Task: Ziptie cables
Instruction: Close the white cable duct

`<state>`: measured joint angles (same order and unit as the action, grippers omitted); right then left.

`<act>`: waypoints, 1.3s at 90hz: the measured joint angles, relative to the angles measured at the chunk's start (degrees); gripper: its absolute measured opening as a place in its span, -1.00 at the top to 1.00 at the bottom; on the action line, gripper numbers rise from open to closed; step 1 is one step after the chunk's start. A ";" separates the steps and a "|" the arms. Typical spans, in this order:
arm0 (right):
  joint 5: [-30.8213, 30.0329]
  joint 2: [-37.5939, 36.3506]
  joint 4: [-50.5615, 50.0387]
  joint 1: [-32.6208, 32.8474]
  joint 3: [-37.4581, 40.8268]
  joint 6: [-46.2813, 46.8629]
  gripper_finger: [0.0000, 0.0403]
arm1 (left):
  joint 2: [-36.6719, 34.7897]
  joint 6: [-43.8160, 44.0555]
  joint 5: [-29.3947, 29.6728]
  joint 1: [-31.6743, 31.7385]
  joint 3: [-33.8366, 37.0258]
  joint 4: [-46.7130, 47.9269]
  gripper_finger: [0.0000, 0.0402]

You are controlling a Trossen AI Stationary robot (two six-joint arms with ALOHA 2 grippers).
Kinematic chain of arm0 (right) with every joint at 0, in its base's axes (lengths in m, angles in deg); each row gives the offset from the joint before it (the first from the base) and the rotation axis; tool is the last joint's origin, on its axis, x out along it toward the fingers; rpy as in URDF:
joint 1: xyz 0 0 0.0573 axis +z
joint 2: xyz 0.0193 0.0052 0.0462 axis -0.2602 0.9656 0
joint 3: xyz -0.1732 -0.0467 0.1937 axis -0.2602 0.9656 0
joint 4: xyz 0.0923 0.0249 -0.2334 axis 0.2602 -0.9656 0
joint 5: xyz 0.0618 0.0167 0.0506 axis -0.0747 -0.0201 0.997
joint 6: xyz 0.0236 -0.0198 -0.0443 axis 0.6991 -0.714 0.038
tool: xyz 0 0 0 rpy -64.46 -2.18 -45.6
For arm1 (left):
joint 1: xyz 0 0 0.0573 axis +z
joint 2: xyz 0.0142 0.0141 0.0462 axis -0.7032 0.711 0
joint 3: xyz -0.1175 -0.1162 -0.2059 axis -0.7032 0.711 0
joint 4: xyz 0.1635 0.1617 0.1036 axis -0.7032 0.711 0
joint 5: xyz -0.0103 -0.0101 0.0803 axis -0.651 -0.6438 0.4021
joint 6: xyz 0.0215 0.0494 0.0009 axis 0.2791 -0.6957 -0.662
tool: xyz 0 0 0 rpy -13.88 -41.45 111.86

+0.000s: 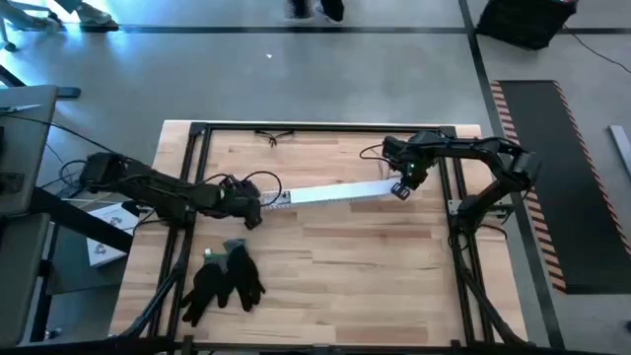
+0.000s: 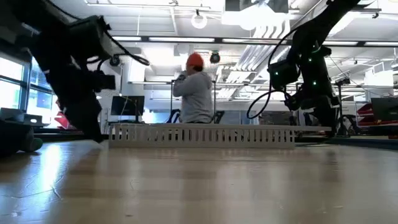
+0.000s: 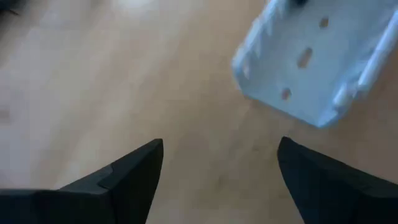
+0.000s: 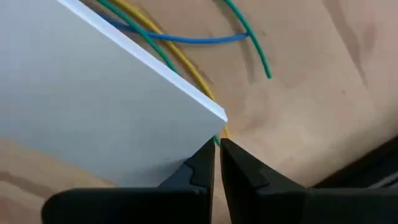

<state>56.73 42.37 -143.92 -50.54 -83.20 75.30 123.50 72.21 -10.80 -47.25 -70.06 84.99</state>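
Observation:
A long white slotted channel (image 1: 330, 192) lies across the middle of the wooden table, resting on its underside. The cables (image 4: 180, 59) are thin yellow, green and blue wires; they come out from under the channel's right end (image 4: 93, 93) and lie loose on the wood. My right gripper (image 1: 401, 190) is at that end, shut on the wires (image 4: 217, 146). My left gripper (image 3: 221, 146) hovers open over bare wood just short of the channel's left end (image 3: 311, 62), with nothing between its fingers. My right gripper pinches the green and yellow wires (image 4: 217, 138) between its two fingertips, right beside the channel's corner. The fingers come from above, slanting down toward the table. The channel hides the wires' far run; the free ends lie slack on the wood.
A pair of black gloves (image 1: 225, 281) lies near the front left of the table. A few thin wires (image 1: 276, 136) lie at the far edge by the black frame rail (image 1: 325, 126). A person (image 2: 196, 90) stands beyond the table.

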 joint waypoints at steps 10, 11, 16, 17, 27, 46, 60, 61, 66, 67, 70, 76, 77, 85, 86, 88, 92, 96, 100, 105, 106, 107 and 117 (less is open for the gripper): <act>0.07 0.00 0.05 -0.01 0.02 -0.17 0.94 | -1.02 -6.29 1.67 0.02 -1.46 1.36 -0.47; 0.07 0.00 0.06 -0.02 0.02 -0.17 0.94 | -1.06 -7.26 1.69 0.00 -1.56 1.11 -0.47; 0.05 0.00 0.21 -0.02 0.04 -0.45 0.94 | -1.09 -11.16 1.69 0.00 -2.39 -0.44 -0.47; 0.04 0.00 0.25 -0.02 0.04 -0.51 0.94 | -1.09 -11.64 1.69 0.00 -2.57 -0.81 -0.47; 0.04 0.00 0.44 -0.04 0.06 -0.56 0.94 | -1.11 -15.22 1.41 0.00 -3.47 -5.91 -0.47; 0.02 0.00 0.68 -0.07 0.09 -1.06 0.94 | -1.30 -23.01 -1.07 0.49 -2.68 -23.48 -0.47; 0.96 0.00 0.95 -0.11 0.11 -1.67 0.94 | 0.56 -25.17 -4.58 3.31 -1.02 -27.39 -0.47; 0.99 0.00 1.01 -0.11 0.11 -1.68 0.94 | 0.79 -25.17 -4.88 3.56 -0.92 -27.48 -0.47; 1.07 0.00 1.23 -0.09 0.11 -1.66 0.94 | 2.10 -25.17 -6.46 4.68 -0.36 -28.59 -0.47; 1.09 0.00 1.25 -0.09 0.11 -1.66 0.94 | 2.36 -25.17 -6.91 4.87 -0.29 -28.88 -0.47; 1.11 0.00 1.36 -0.09 0.11 -1.68 0.94 | 3.27 -25.17 -8.35 5.44 -0.04 -29.84 -0.47; 1.13 0.00 1.53 -0.09 0.13 -1.66 0.94 | 5.44 -25.12 -10.28 6.35 0.46 -31.69 -0.47; 1.12 0.00 1.56 -0.09 0.13 -1.66 0.94 | 5.77 -25.13 -10.38 6.50 0.49 -32.04 -0.47; 1.09 0.00 1.52 -0.11 0.13 -1.66 0.94 | 7.97 -25.17 -11.20 7.11 0.26 -33.32 -0.47; 1.09 0.00 1.53 -0.11 0.13 -1.66 0.94 | 8.20 -25.17 -11.18 7.12 0.26 -33.45 -0.47; 1.09 0.00 1.51 -0.09 0.14 -1.66 0.94 | 8.64 -25.20 -11.06 7.18 0.26 -33.48 -0.47; 1.08 0.00 1.53 -0.09 0.14 -1.66 0.94 | 9.10 -25.20 -11.05 7.24 0.22 -33.67 -0.47; 1.09 0.00 1.51 -0.11 0.14 -1.78 0.94 | 9.36 -25.36 -11.57 7.37 0.21 -33.84 -0.47; 1.09 0.00 1.53 -0.11 0.15 -1.89 0.94 | 9.22 -25.69 -12.56 7.49 0.19 -33.72 -0.47; 1.14 0.00 1.62 -0.09 0.15 -1.90 0.94 | 8.60 -26.81 -13.20 7.48 -0.11 -32.50 -0.47; 1.15 0.00 1.65 -0.09 0.15 -1.90 0.94 | 8.36 -27.02 -13.22 7.46 -0.16 -32.31 -0.47; 1.16 0.00 1.66 -0.09 0.14 -1.89 0.94 | 8.14 -27.22 -13.25 7.45 -0.19 -32.06 -0.47; 1.16 0.00 1.66 -0.09 0.15 -1.90 0.94 | 5.52 -28.97 -14.38 7.45 -0.58 -30.69 -0.47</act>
<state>57.89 42.37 -142.27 -50.63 -83.05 73.39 129.02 43.24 -25.18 -39.80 -70.64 54.30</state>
